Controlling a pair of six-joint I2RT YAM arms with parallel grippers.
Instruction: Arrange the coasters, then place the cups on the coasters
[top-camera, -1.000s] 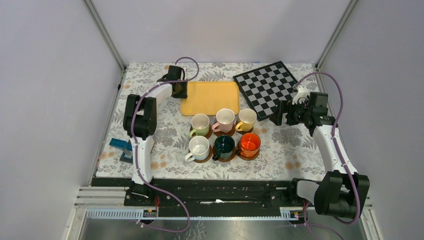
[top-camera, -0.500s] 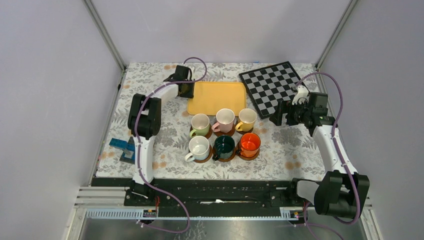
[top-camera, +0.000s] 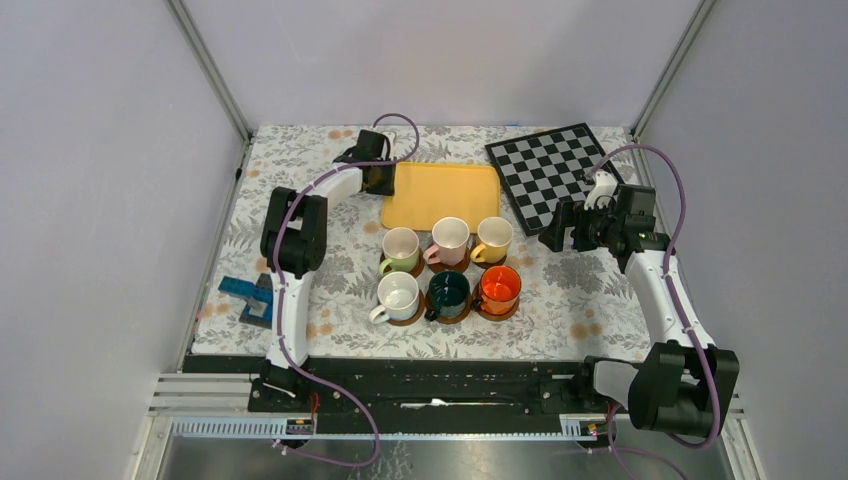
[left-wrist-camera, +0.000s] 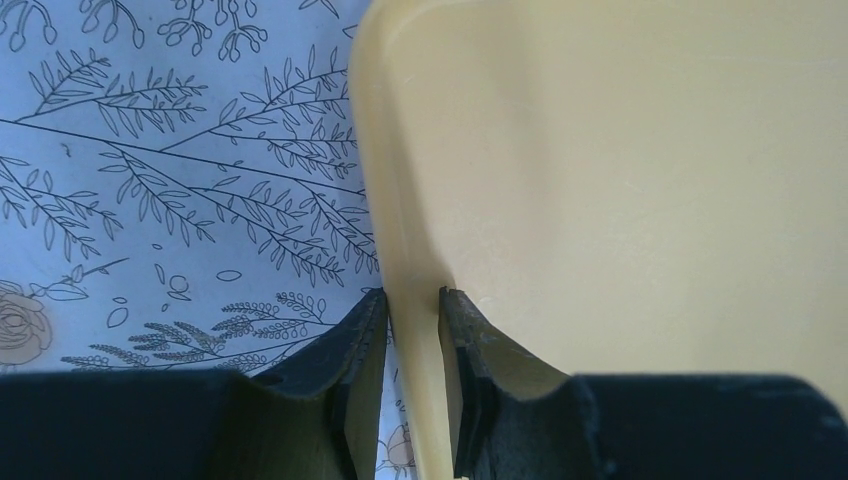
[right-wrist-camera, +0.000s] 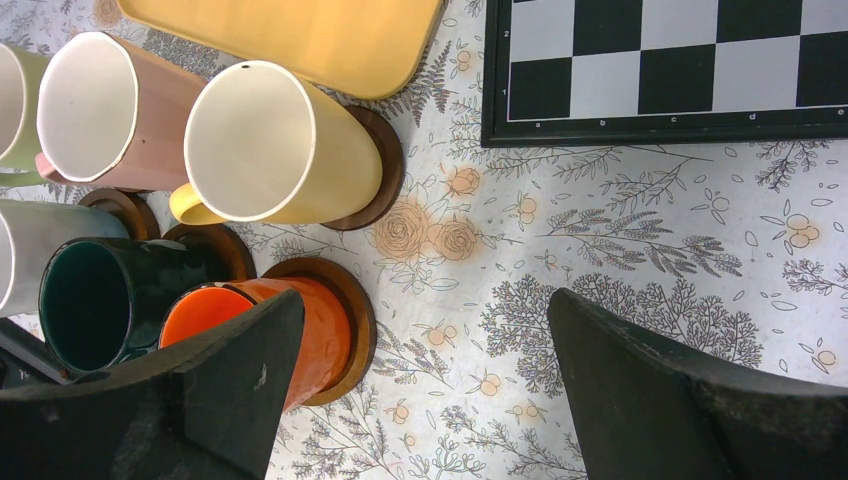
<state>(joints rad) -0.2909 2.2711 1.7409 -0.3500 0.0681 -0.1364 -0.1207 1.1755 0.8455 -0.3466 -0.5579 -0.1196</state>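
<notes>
The tray (top-camera: 442, 195) has its right edge near the chessboard (top-camera: 555, 175), its near edge just behind six cups (top-camera: 450, 236) on coasters (right-wrist-camera: 388, 165). The left gripper (left-wrist-camera: 412, 320) clamps its left rim; the right gripper (right-wrist-camera: 422, 305), off its right, gapes wide, holding nothing.

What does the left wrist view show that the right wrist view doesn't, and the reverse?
Only the left wrist view shows the left tool, shut on the rim of the yellow tray. Only the right wrist view shows the open right tool, the cups standing on coasters, and the chessboard. Both show the yellow tray and the floral tablecloth.
</notes>
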